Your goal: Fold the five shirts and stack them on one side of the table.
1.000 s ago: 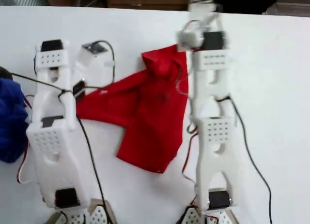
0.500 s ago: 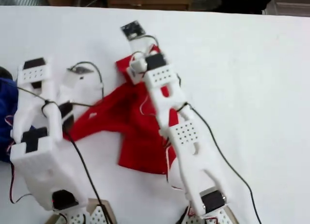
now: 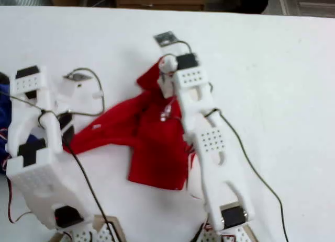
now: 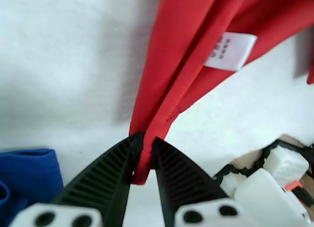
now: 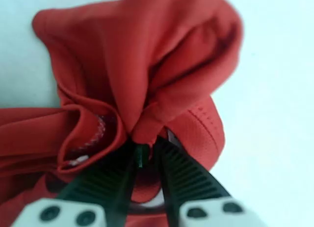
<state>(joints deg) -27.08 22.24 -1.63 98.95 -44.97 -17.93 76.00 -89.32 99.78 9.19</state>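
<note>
A red shirt [image 3: 152, 148] lies crumpled on the white surface [image 3: 272, 69], stretched between the two arms. From above, both hands sit tucked under their own arms and are hard to make out; the wrist views settle it. The left hand [image 4: 143, 141] is clamped on a narrow gathered corner at the shirt's left end, near its white label [image 4: 229, 51]. The right hand [image 5: 144, 149] pinches a bunched fold at the shirt's far end, its tips sunk in the cloth. A blue garment [image 4: 24, 175] lies at the surface's left edge, cut off by the frame.
</note>
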